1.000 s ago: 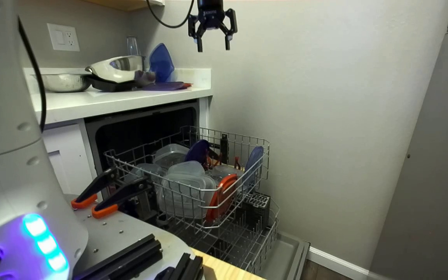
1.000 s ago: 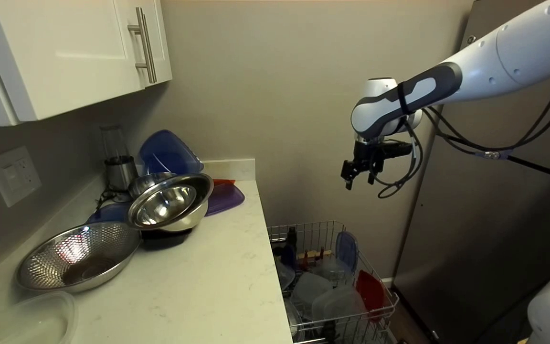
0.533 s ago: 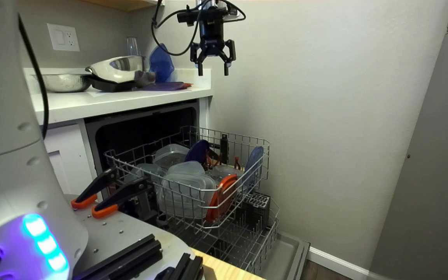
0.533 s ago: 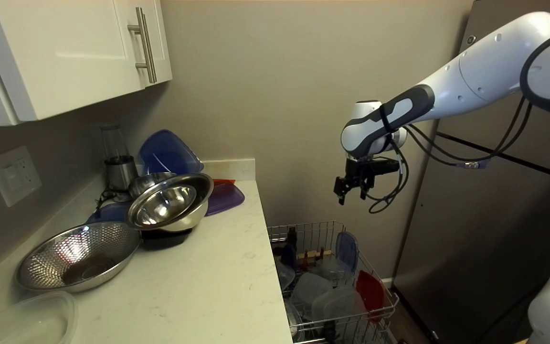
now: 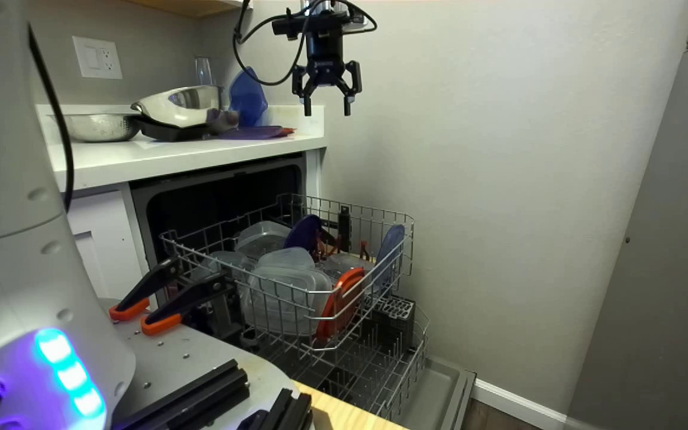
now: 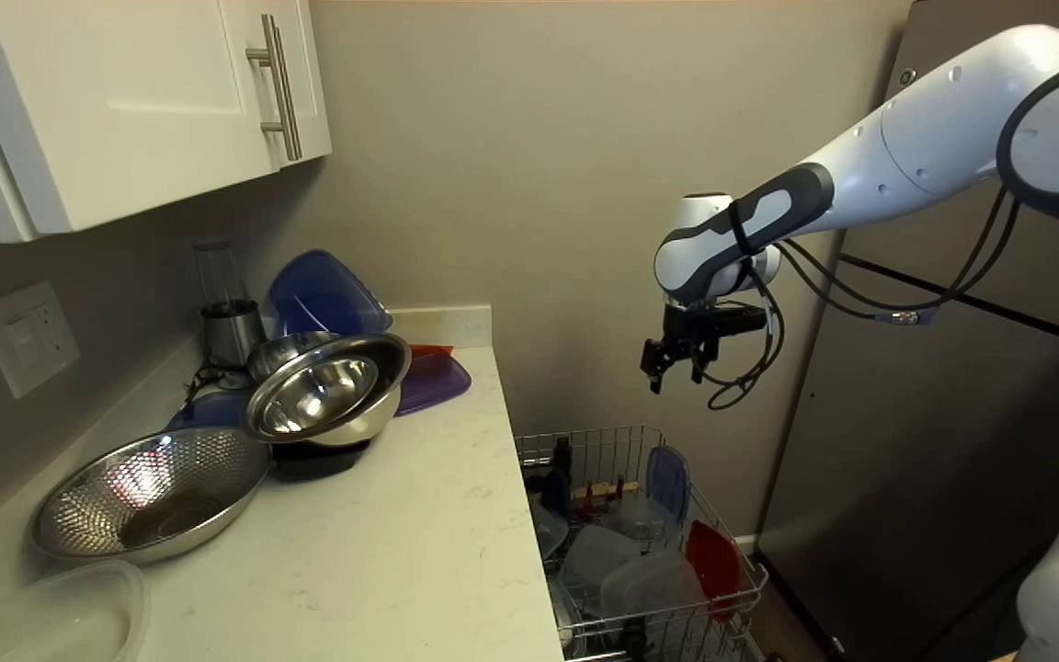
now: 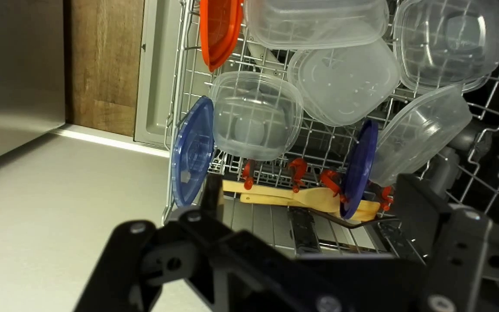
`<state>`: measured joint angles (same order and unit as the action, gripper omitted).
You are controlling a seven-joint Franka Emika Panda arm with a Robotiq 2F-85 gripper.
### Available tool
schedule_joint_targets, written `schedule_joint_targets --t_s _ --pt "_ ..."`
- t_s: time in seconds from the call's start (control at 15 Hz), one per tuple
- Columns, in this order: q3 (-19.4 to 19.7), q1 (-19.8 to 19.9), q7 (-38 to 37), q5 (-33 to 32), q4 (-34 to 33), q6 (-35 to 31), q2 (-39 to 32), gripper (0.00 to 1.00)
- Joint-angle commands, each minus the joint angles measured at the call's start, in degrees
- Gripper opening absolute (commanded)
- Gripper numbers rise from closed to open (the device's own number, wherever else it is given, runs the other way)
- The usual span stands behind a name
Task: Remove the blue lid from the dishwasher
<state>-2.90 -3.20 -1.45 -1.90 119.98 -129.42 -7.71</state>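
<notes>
since a second ago the claw has come down; it hangs, spread apart, high above the pulled-out upper rack of the dishwasher. the blue lid stands on edge in that rack, along its rim, just beside a clear container and near an orange lid.

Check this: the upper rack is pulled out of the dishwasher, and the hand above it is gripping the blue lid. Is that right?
No, the hand isn't gripping the blue lid: both exterior views show the hand open and empty, with the lid on edge at the side of the upper rack. That rack is indeed pulled out of the dishwasher, below the hand.
</notes>
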Motion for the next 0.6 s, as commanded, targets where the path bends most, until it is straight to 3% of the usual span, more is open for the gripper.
schedule_joint_targets --t_s 0.0,0.13,0.53 --pt "0.03 -0.04 0.0 0.0 -0.08 0.11 0.0 1.0" --pt "1.09 0.3 -2.44 -2.24 -0.62 -0.11 -0.93 1.0" --pt "4.39 4.3 1.7 0.93 -1.33 -7.82 -4.7 1.0"
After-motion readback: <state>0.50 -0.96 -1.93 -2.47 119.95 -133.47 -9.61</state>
